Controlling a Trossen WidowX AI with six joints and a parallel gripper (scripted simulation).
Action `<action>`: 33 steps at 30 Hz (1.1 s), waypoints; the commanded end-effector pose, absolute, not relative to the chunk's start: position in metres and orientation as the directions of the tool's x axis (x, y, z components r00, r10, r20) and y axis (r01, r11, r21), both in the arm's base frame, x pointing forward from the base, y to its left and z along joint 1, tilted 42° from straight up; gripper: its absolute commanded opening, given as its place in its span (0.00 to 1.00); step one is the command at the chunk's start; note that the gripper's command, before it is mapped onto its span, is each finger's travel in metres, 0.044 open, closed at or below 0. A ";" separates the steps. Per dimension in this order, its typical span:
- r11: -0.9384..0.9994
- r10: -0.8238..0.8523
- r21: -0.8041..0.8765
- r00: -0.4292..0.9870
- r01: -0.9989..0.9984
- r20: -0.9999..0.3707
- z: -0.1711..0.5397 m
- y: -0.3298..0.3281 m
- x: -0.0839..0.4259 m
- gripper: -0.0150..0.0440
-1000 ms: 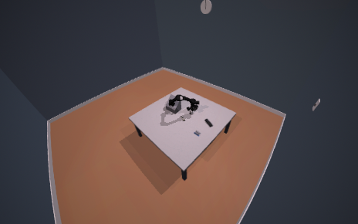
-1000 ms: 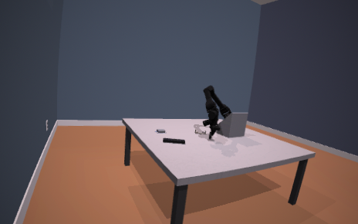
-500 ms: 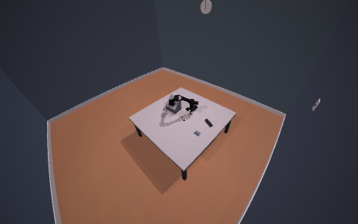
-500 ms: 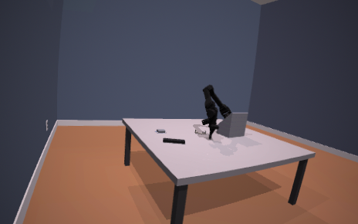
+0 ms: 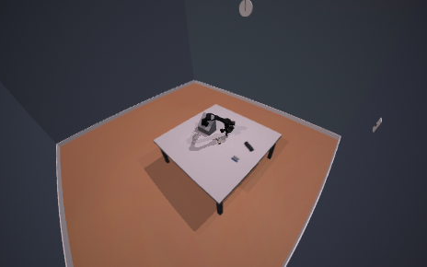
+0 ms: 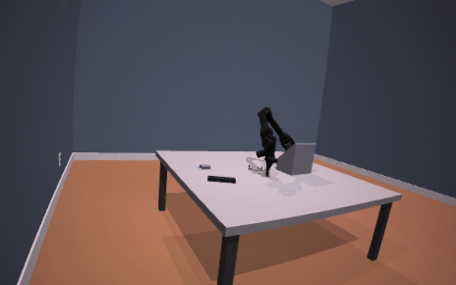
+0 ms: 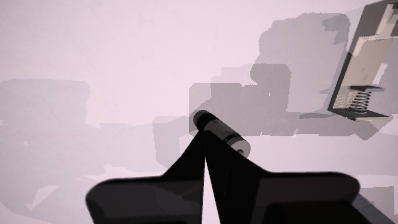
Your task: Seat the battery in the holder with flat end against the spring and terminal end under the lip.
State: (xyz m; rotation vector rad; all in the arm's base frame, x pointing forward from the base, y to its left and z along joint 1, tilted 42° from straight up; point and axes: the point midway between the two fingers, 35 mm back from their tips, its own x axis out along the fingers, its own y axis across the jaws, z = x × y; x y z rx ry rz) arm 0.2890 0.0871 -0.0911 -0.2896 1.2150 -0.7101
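Pale metal and a dark cap made up the battery (image 7: 221, 131), a short smooth cylinder that lay on its side on the table (image 7: 125, 55), just beyond the tips of the gripper (image 7: 205, 134). The two black fingers were pressed together with nothing between them; their joined tips stood over or against the near part of the battery, and whether they touched it could not be told. The battery was not yet picked up.

Far to the right in the wrist view stood the holder (image 7: 362, 70), tilted across the frame, its coil spring (image 7: 356, 97) showing at the nearer end. It lay well apart from the battery. In the side view the gripper (image 6: 267, 169) hung low over the table beside a grey box (image 6: 297, 158).

By its look the battery would be stiff, fairly light and slippery, and apt to roll on its round side if nudged from one flank. The sound hold seemed to be across the middle of the barrel, fingers spread first and brought down on either side, leaving both ends free for the spring and the lip. A pinch near one end would likely let it swing or slip.
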 end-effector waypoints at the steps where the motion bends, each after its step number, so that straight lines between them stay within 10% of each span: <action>1: 0.747 -0.646 -0.574 0.161 0.334 -0.746 -0.089 0.078 0.284 0.25; 33: 0.748 -0.646 -0.578 0.162 0.326 -0.746 -0.024 0.118 0.265 0.25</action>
